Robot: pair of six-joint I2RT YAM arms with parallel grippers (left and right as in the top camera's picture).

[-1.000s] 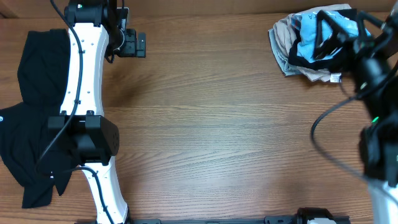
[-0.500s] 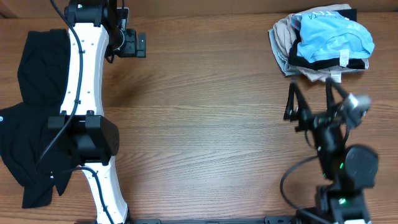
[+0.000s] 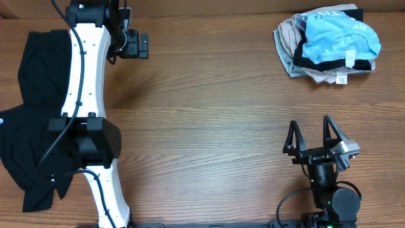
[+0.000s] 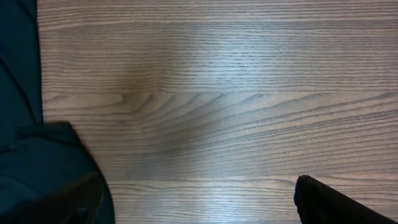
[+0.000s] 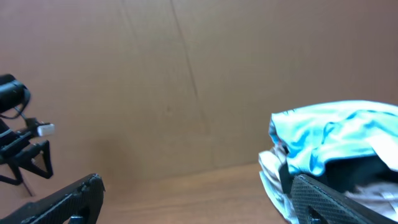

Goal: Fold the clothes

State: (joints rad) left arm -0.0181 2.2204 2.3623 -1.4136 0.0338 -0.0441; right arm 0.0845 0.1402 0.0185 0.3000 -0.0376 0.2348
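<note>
Closest to the robot's base, the right gripper (image 3: 309,121) is raised on its folded arm at the near right of the table (image 3: 209,114), its two fingers spread wide with nothing between them. Along the left edge lies the black garment (image 3: 38,82), spread flat and partly hidden under the white left arm; the left wrist view shows its dark cloth (image 4: 25,124) beside bare wood. Farther back on that side, the left gripper (image 4: 198,182) hangs over the bare table, jaws wide apart and empty (only the fingertips show in its own camera). In the far right corner, well apart from both grippers, the light blue T-shirt (image 3: 338,39) sits crumpled on top of a beige garment (image 3: 288,41), with dark cloth showing under its near edge.
</note>
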